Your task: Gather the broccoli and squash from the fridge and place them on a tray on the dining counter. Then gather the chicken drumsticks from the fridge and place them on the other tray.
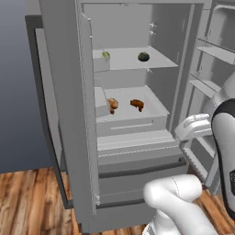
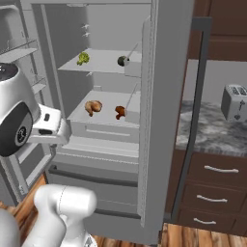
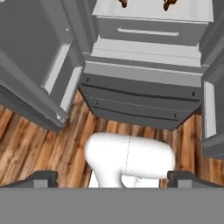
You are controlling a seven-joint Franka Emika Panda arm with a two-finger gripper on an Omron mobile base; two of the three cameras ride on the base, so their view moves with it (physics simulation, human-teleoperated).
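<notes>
Fully spread and empty, the gripper [image 3: 112, 180] points down at the fridge [image 1: 137, 160] lower drawers. Broccoli [image 2: 83, 58] sits on the upper shelf, upper left of the right base view, well above the tool.

Open fridge [image 1: 69, 114], drumsticks [image 1: 137, 104] on shelf

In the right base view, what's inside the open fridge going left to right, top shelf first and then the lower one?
Top shelf: broccoli → dark round squash. Lower shelf: tan chicken drumstick → darker red-brown drumstick.
</notes>
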